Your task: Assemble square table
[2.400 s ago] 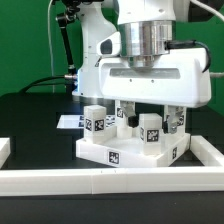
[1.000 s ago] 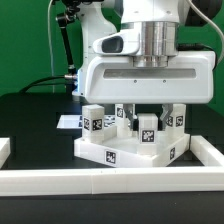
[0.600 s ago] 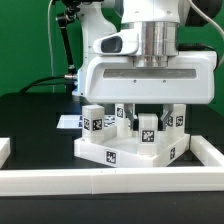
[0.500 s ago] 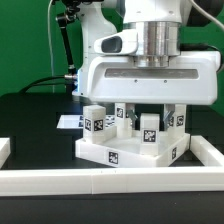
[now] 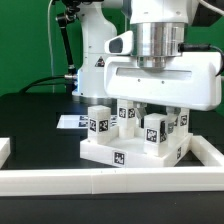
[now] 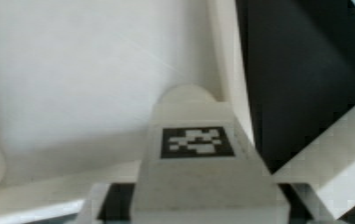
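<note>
The square table's white slab (image 5: 100, 150) lies on the black table with short white tagged legs standing on it: one on the exterior view's left (image 5: 99, 122), one at the back (image 5: 127, 112), one at the right (image 5: 181, 121). My gripper (image 5: 155, 118) hangs straight over the slab, shut on the front right leg (image 5: 155, 133), which stands upright on the slab. In the wrist view this leg (image 6: 195, 150) fills the gap between the dark fingers (image 6: 121, 200), tag up, above the slab's surface (image 6: 67, 80) and close beside its raised rim (image 6: 229, 60).
A long white border rail (image 5: 100, 181) runs along the front, with end pieces at the exterior view's left (image 5: 4, 149) and right (image 5: 206, 152). The marker board (image 5: 68, 121) lies behind the slab. The arm's base and cables stand at the back.
The hand has closed on the leg and moved slightly toward the exterior view's right. The slab and its other legs have shifted slightly right with it.
</note>
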